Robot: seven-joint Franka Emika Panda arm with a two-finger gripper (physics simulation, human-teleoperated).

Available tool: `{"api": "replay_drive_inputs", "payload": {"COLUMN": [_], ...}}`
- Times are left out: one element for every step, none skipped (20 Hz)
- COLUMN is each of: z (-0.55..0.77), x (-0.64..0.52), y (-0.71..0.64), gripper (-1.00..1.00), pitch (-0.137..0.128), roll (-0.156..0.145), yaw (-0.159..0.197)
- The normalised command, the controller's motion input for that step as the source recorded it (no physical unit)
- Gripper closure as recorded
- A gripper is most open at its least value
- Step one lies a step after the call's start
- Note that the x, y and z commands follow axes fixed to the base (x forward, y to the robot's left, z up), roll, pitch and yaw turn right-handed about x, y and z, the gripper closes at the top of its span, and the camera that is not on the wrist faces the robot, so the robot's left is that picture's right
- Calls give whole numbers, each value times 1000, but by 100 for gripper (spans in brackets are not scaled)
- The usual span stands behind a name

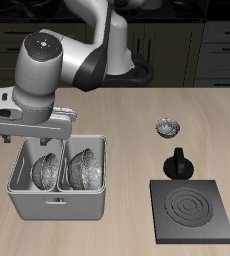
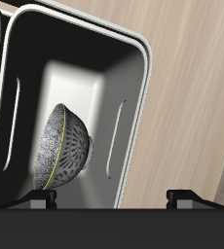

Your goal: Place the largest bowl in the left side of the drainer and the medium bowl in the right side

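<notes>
The light grey drainer (image 1: 59, 205) stands near the table's front edge. A speckled grey-and-white bowl stands on edge in each of its two compartments, one bowl (image 1: 45, 173) beside the other bowl (image 1: 85, 168). They look close in size and I cannot tell which is wider. My gripper (image 1: 32, 140) hovers just above the compartment with the first bowl, open and empty. The wrist view shows that bowl (image 2: 65, 151) leaning inside its compartment of the drainer (image 2: 133, 88), below my spread gripper (image 2: 114, 199).
The smallest speckled bowl (image 1: 167, 127) sits on the table farther back. A black knobbed object (image 1: 177, 164) lies beside the flat black burner plate (image 1: 192, 210) at the front edge. Dark cabinets line the back.
</notes>
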Motion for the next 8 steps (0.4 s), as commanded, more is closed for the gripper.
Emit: {"api": "replay_drive_inputs", "payload": {"z": [3, 261, 190, 221, 0, 605, 294, 534], "x": [-127, -452, -218, -200, 0, -419, -201, -486], "y": [-43, 329, 139, 74, 0, 196, 66, 41], "gripper": [-100, -100, -100, -100, -100, -100, -100, -100], "pitch": [-3, -70, -36, -26, 0, -154, -6, -134], "roll": [17, 61, 39, 13, 0, 18, 35, 20], "yaw": [-8, 10, 17, -66, 0, 54, -98, 15]}}
